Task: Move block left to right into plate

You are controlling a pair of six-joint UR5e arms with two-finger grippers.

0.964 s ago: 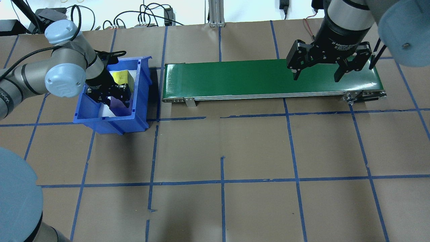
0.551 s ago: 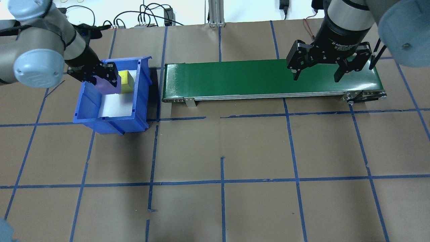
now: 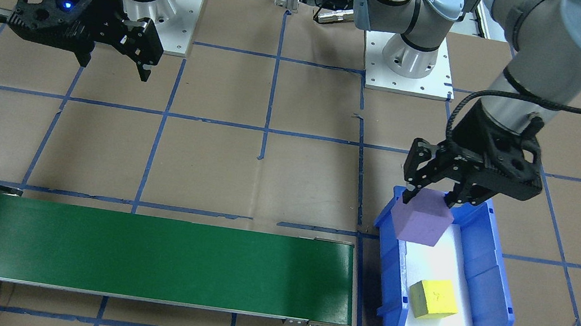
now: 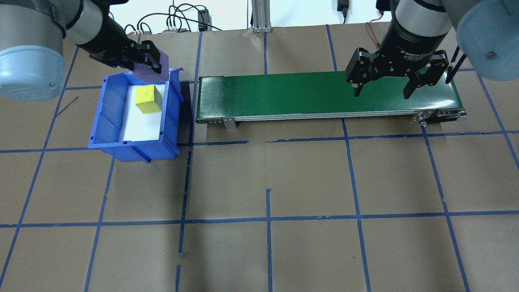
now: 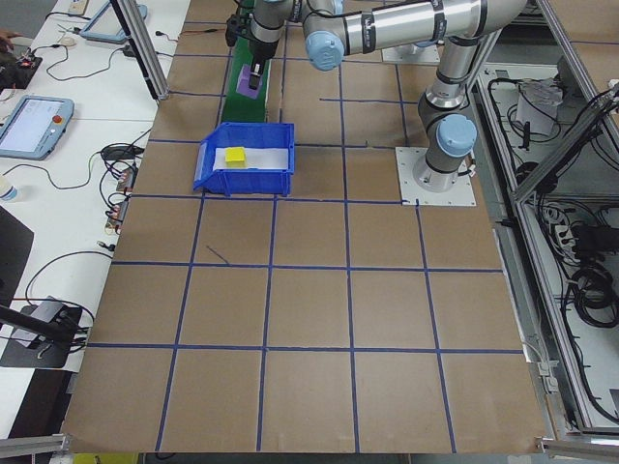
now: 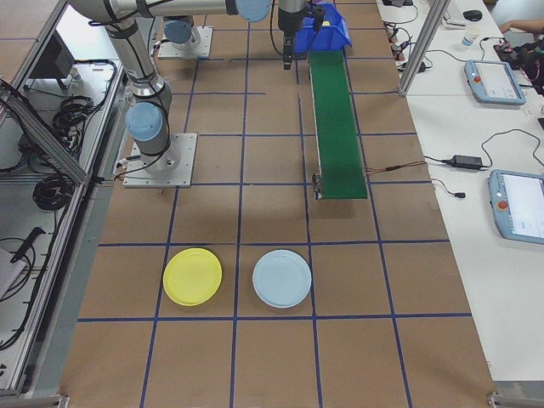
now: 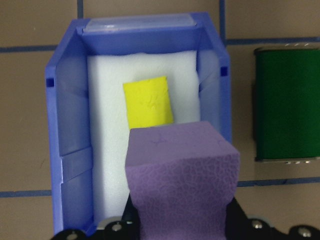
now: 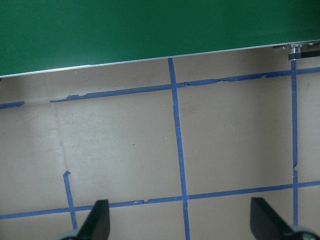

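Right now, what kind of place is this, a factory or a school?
Probably a robot test lab. Two arms are bolted to a table gridded with blue tape, beside a small green conveyor. A side bench holds control tablets and cables.

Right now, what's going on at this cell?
The left claw is shut on a purple block, held above the end of the blue bin nearer the robot. A yellow block lies in the bin on white foam. The right claw hangs open over the table beside the green conveyor, holding nothing. The yellow plate sits empty on the table beside a pale blue plate.
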